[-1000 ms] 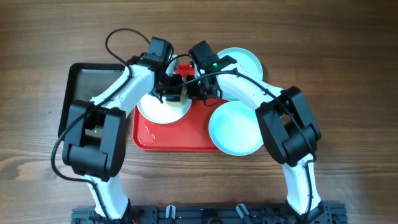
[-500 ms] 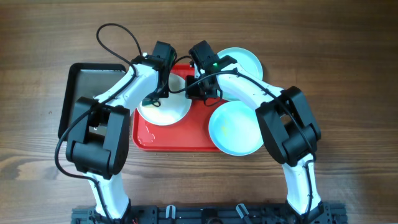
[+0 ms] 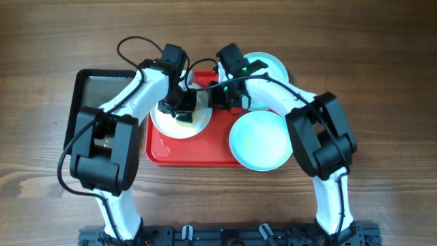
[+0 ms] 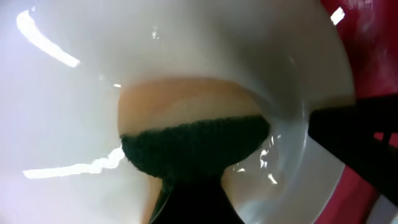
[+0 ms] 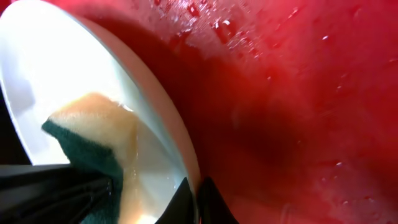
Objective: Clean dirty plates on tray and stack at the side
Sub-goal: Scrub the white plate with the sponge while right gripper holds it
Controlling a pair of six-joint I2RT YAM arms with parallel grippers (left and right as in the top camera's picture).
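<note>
The cream-white plate (image 3: 167, 125) lies on the left part of the red tray (image 3: 184, 154). My left gripper (image 3: 181, 108) is shut on a yellow sponge with a green scouring side (image 4: 186, 118) and presses it onto the plate's inside (image 4: 93, 74). My right gripper (image 5: 196, 196) is shut on the white plate's right rim (image 5: 68, 62), over the wet tray floor (image 5: 298, 112). One pale turquoise plate (image 3: 263, 68) lies behind the tray's right end. The other turquoise plate (image 3: 259, 140) lies over the tray's front right corner.
A dark metal tray (image 3: 92, 102) lies left of the red tray, under the left arm. Cables loop above the back of the red tray (image 3: 136, 42). Wooden tabletop surrounds everything.
The left gripper with the sponge has swept across the white plate, first left, then back toward its middle. The right gripper has stayed on the plate's rim.
</note>
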